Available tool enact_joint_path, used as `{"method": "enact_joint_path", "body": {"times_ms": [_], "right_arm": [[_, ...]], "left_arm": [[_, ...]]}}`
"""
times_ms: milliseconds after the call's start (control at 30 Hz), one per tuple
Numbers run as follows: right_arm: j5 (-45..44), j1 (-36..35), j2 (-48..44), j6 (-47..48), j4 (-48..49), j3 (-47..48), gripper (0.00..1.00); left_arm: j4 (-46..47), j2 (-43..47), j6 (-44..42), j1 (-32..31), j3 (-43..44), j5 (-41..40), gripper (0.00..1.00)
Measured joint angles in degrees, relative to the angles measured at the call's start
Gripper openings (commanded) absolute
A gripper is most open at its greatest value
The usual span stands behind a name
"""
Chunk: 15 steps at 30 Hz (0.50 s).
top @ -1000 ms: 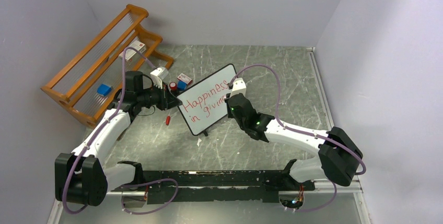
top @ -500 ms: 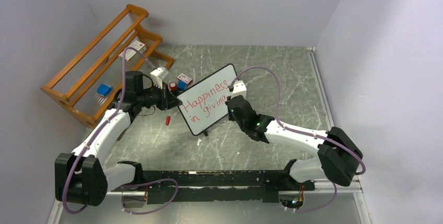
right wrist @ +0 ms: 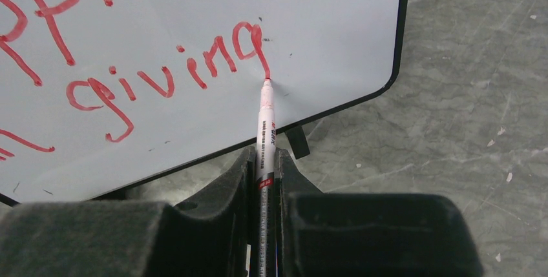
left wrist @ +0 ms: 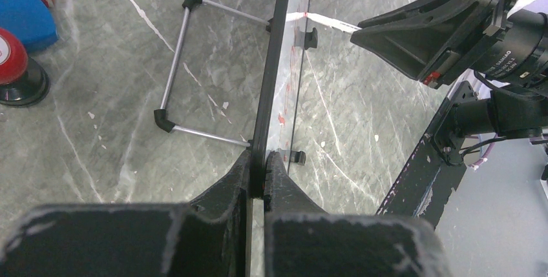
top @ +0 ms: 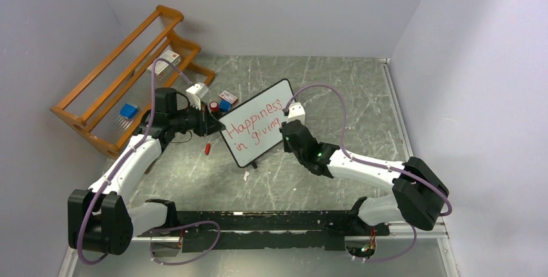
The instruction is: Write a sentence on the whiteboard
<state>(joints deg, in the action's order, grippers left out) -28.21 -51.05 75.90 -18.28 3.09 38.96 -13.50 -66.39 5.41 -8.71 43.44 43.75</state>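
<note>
The whiteboard (top: 257, 122) stands tilted on the table, black-framed, with the red sentence (top: 253, 122) in two slanted lines. My left gripper (top: 216, 124) is shut on the board's left edge; in the left wrist view its jaws clamp the black frame (left wrist: 263, 154). My right gripper (top: 284, 136) is shut on a red marker (right wrist: 265, 128). The marker's tip touches the board at the tail of the last letter of "giving" (right wrist: 174, 77). The board's face fills the upper left of the right wrist view (right wrist: 323, 25).
A wooden rack (top: 123, 77) stands at the back left with a blue item (top: 129, 110) in it. A red-topped pot (top: 212, 106), a blue block (top: 224, 104) and small boxes lie behind the board. A red marker cap (top: 207, 148) lies by the left arm. The board's wire stand (left wrist: 174, 77) rests on the table.
My right gripper has shifted slightly down along the board, drawing the marker through the last letter of "giving". The left gripper and the board have not moved.
</note>
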Motion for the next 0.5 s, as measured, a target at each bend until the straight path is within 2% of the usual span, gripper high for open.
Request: {"method": "enact_joint_path", "body": {"times_ms": [500], "right_arm": [[3.0, 0.0, -0.6, -0.7, -1.3, -0.2, 0.0]], "left_arm": [[0.0, 0.0, 0.0, 0.0, 0.0, 0.0, 0.05]]}}
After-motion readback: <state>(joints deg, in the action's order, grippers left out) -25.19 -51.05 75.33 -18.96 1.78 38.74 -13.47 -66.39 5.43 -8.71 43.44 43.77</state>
